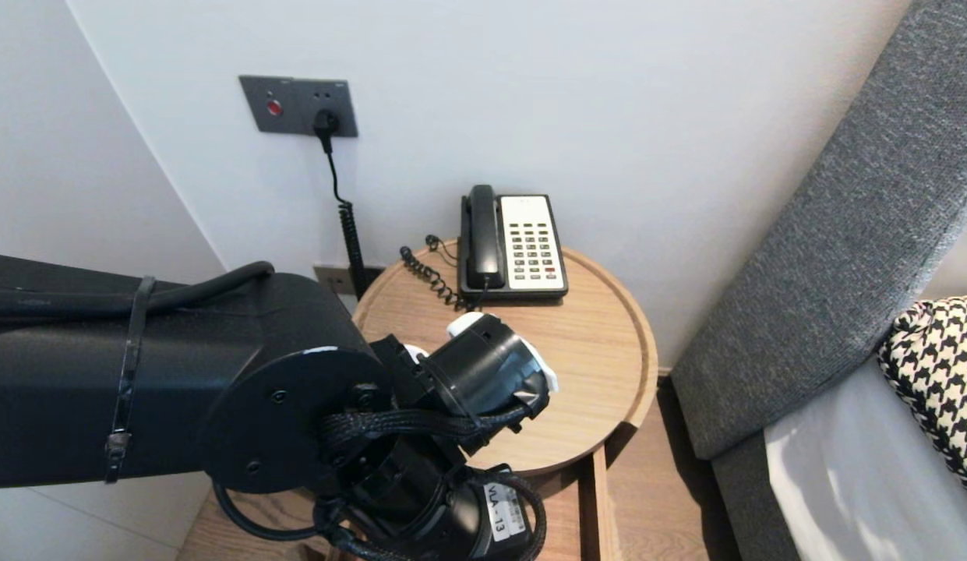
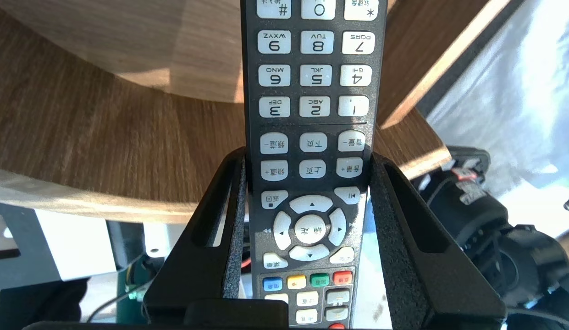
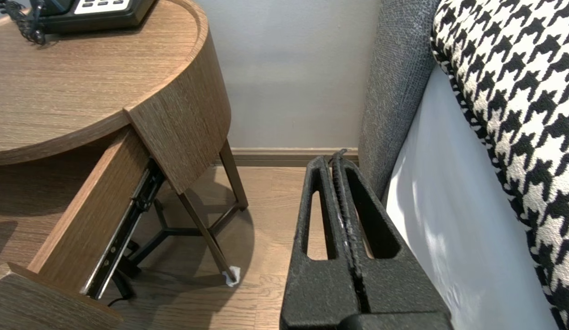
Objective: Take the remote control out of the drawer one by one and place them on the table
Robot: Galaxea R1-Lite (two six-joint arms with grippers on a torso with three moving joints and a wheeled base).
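Black remote, one, in left pincer, one telephone

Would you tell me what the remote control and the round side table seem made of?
The remote control is probably matte black plastic with pale rubbery keys, judging by its dull sheen. The side table looks like wood or veneer, satin-finished: straight grain runs across top and rim.
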